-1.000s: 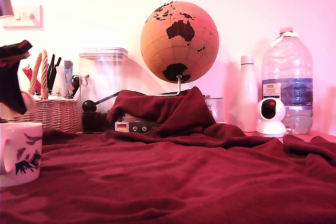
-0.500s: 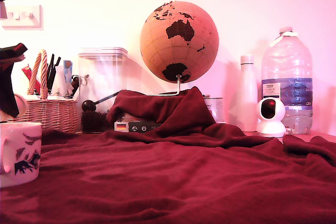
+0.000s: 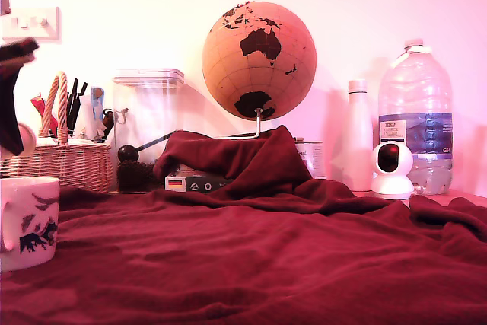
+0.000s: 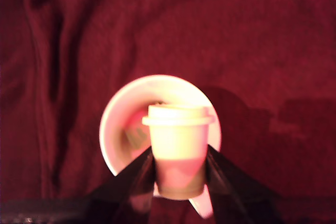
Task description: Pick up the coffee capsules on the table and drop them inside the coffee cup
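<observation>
Your gripper point(image 4: 178, 174) pinches a smooth, tapered cream capsule point(image 4: 177, 135) between its dark fingers, directly above the round mouth of the glossy white mug point(image 4: 113, 124) on rumpled red fleece point(image 4: 236, 35).

The pincer point(image 4: 178, 174) has two smooth, glossy black fingers point(image 4: 131, 182) that widen toward their base

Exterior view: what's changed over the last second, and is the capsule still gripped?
The gripper has drifted toward the exterior view's left edge and risen a little above the cup. The wrist view shows the capsule clamped between the fingers over the cup's mouth, not released. The cup, cloth, basket and globe have stayed put.
</observation>
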